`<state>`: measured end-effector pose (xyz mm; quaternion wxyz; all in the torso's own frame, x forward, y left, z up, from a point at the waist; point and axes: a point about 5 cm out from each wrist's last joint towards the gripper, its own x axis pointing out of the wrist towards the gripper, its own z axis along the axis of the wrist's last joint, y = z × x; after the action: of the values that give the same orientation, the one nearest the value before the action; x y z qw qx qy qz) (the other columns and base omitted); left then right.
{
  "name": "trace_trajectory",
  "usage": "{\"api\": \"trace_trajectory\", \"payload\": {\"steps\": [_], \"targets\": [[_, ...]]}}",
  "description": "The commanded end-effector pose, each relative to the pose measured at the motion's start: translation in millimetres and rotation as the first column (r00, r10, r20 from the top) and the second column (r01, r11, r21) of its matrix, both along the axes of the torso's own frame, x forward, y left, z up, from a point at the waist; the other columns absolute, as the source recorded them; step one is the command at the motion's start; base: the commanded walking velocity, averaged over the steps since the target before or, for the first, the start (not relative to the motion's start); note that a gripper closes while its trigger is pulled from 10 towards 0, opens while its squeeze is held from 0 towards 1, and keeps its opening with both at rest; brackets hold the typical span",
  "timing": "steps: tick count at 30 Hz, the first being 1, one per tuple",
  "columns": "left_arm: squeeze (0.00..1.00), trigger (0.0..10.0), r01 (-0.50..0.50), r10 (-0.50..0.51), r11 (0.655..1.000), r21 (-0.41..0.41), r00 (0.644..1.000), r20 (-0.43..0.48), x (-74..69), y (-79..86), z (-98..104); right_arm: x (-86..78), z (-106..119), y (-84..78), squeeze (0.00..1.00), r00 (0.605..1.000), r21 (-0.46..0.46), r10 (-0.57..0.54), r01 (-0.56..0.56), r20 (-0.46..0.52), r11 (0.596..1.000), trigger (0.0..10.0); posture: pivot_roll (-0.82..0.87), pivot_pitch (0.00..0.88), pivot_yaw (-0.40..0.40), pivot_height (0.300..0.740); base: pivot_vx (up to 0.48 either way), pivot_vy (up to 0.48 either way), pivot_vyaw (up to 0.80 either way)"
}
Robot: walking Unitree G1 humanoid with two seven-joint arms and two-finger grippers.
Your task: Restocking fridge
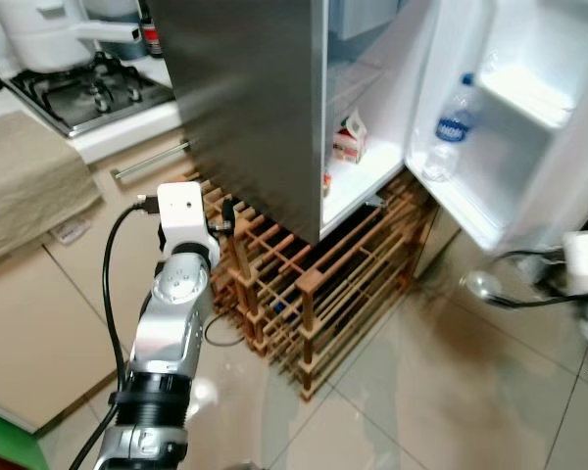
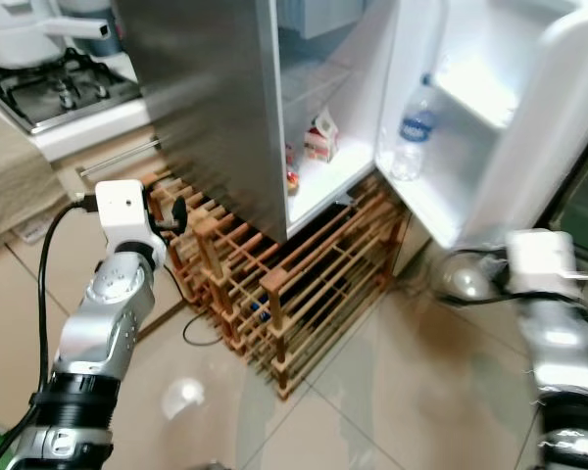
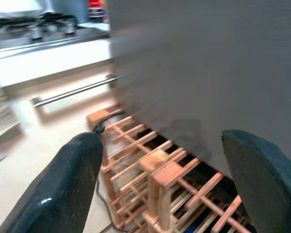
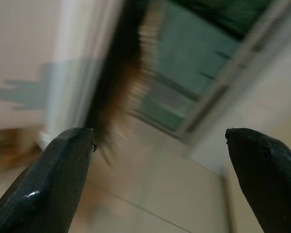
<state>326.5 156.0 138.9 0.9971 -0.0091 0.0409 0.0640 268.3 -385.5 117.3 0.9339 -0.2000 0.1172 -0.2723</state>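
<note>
While right gripper (image 4: 157,160) blurs, fridge (image 1: 274,108) cropped

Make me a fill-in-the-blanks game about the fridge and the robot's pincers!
1. The fridge door is ____.
2. The water bottle stands in the shelf of the fridge ____.
3. Under the fridge stands a rack made of ____.
4. The left pincer and the right pincer both hold ____.

Missing words: open; door; wood; nothing
</note>
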Motion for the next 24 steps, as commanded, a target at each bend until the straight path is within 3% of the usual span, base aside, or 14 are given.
{"api": "trace_trajectory", "payload": {"steps": [1,2,3,4,7,8,10,12,17,20,21,22,23,24], "targets": [[0.0,10.0,0.028,-0.028,1.0,-0.002,1.0,-0.002,2.7,-6.2,0.5,12.6,19.6,15.5,0.0,0.983,0.02,0.065,-0.069,0.174,0.997,10.0,-0.09,0.0,0.086,0.74,0.0,0.0,0.0],[0.0,10.0,0.028,-0.028,1.0,-0.002,1.0,-0.002,2.7,-6.2,0.5,12.6,19.6,15.5,0.0,0.983,0.02,0.065,-0.069,0.174,0.997,10.0,-0.09,0.0,0.086,0.74,0.0,0.0,0.0],[0.0,10.0,0.03,-0.03,1.0,-0.002,1.0,-0.002,3.0,-6.4,0.5,18.3,23.8,27.2,0.0,0.966,0.029,0.123,-0.133,0.227,0.991,10.0,-0.09,0.0,0.086,0.74,0.0,0.0,0.0],[0.0,10.0,0.033,-0.033,0.999,-0.004,0.999,0.001,3.4,-7.0,0.8,25.6,23.8,44.5,0.0,0.945,0.037,0.197,-0.214,0.262,0.976,10.0,-0.09,0.0,0.088,0.74,0.0,0.0,0.0],[0.0,10.0,0.055,-0.055,0.998,-0.014,0.998,0.026,5.8,-8.6,3.9,38.7,14.3,119.8,0.0,0.851,0.104,0.397,-0.455,0.342,0.885,10.0,-0.09,0.0,0.087,0.74,0.0,0.0,0.2],[0.0,10.0,0.055,-0.055,0.998,-0.014,0.998,0.026,5.8,-8.6,3.9,38.7,14.3,119.8,0.0,0.851,0.104,0.397,-0.455,0.342,0.885,10.0,-0.09,0.0,0.087,0.74,0.0,0.0,0.59],[0.0,10.0,0.096,-0.096,0.995,0.013,0.994,0.048,7.5,-4.9,5.3,39.2,3.9,161.3,0.0,0.803,0.155,0.481,-0.557,0.352,0.816,10.0,-0.09,0.0,0.084,0.74,0.0,0.0,0.6],[0.0,10.0,0.083,-0.086,0.995,0.049,0.995,0.042,9.2,7.3,3.3,37.5,-2.2,185.8,0.0,0.771,0.199,0.52,-0.611,0.368,0.766,10.0,-0.08,0.0,0.077,0.74,0.0,0.0,0.57],[0.0,10.0,0.011,-0.011,0.993,0.114,1.0,-0.002,3.5,31.1,-13.4,38.2,-12.0,205.6,0.0,0.757,0.302,0.524,-0.642,0.389,0.704,10.0,-0.07,0.0,0.091,0.74,0.0,0.0,0.55],[0.0,10.0,-0.059,0.07,0.992,0.108,0.992,-0.102,-16.2,50.3,-41.1,37.7,-12.2,205.7,0.0,0.765,0.338,0.503,-0.634,0.401,0.696,10.0,-0.07,0.0,0.087,0.74,0.0,0.0,0.55],[0.0,10.0,0.035,-0.023,0.992,0.118,0.995,-0.097,-25.3,48.6,-46.0,35.0,-14.9,203.2,0.0,0.774,0.347,0.499,-0.625,0.39,0.7,10.0,-0.06,0.0,0.086,0.74,0.0,0.0,0.55],[0.0,10.0,0.035,-0.023,0.992,0.118,0.995,-0.097,-25.3,48.6,-46.0,35.0,-14.9,203.2,0.0,0.774,0.347,0.499,-0.625,0.39,0.7,10.0,-0.06,0.0,0.086,0.74,0.0,0.0,0.55],[0.0,10.0,0.227,-0.219,0.961,0.156,0.973,-0.07,-30.0,32.9,-43.4,32.2,-17.8,201.3,0.0,0.775,0.34,0.51,-0.625,0.372,0.702,10.0,-0.06,0.0,0.075,0.74,0.0,0.0,0.55],[0.0,10.0,0.293,-0.285,0.935,0.198,0.956,-0.069,-31.6,26.0,-42.5,31.6,-19.4,199.3,0.0,0.78,0.34,0.511,-0.621,0.363,0.706,10.0,-0.05,0.0,0.07,0.74,0.0,0.0,0.55]]}}
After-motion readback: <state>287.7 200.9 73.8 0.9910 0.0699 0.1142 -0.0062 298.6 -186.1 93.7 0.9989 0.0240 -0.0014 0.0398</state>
